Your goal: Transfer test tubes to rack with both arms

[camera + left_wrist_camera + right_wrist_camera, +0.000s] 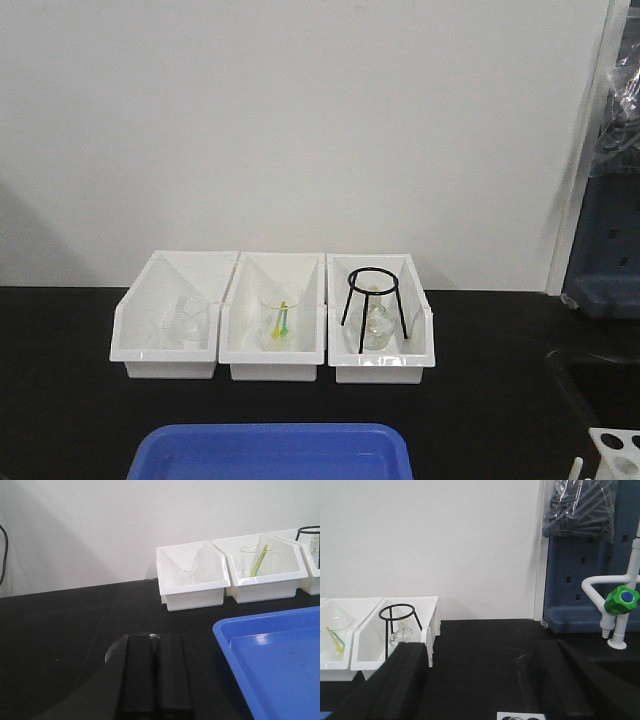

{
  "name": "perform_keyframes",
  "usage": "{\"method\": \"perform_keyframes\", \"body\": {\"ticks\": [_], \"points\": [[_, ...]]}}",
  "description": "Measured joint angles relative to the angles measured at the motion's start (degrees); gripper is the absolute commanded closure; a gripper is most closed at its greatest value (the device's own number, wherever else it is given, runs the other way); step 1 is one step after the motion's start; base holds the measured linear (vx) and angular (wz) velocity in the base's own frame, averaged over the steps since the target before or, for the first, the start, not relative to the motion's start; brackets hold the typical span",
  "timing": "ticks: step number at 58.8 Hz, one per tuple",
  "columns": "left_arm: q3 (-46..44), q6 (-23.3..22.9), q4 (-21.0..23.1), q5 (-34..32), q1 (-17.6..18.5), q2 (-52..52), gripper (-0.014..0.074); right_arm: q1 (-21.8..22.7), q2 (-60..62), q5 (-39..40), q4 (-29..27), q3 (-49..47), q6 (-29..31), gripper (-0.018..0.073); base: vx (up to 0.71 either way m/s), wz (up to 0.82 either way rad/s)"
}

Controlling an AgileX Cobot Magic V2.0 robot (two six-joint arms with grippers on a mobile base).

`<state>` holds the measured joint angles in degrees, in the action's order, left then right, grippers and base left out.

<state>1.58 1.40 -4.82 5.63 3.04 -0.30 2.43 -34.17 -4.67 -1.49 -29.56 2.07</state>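
Left gripper (pixel 156 672) closed (apparently), right gripper (pixel 479 680) spread

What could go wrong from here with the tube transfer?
1. The left pincer seems shut on nothing, and a wide glass rim shows beyond its tips. Such a shallow hold could slip.
2. The right pincer hangs open close to the rack. Coming down off-centre could knock this light stand.
3. The blue tray lies close beside the left pincer and could be clipped.
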Motion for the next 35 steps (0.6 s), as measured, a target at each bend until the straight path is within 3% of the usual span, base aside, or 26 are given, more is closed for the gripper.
{"method": "perform_keyframes", "body": {"ticks": [9,16,35], "points": [[0.00,0.00,0.00,0.00,0.00,0.00,0.0602,0.00,1.41,0.36,1.95,2.02,0.00,0.0087,0.00,0.00],[0.00,0.00,0.00,0.00,0.00,0.00,0.0602,0.00,6.68,0.67,3.84,6.55,-0.44,0.0170,0.00,0.00],[0.00,0.00,0.00,0.00,0.00,0.00,0.0602,0.00,27.30,1.89,5.23,24.67,-2.77,0.0573,0.00,0.00]]}}
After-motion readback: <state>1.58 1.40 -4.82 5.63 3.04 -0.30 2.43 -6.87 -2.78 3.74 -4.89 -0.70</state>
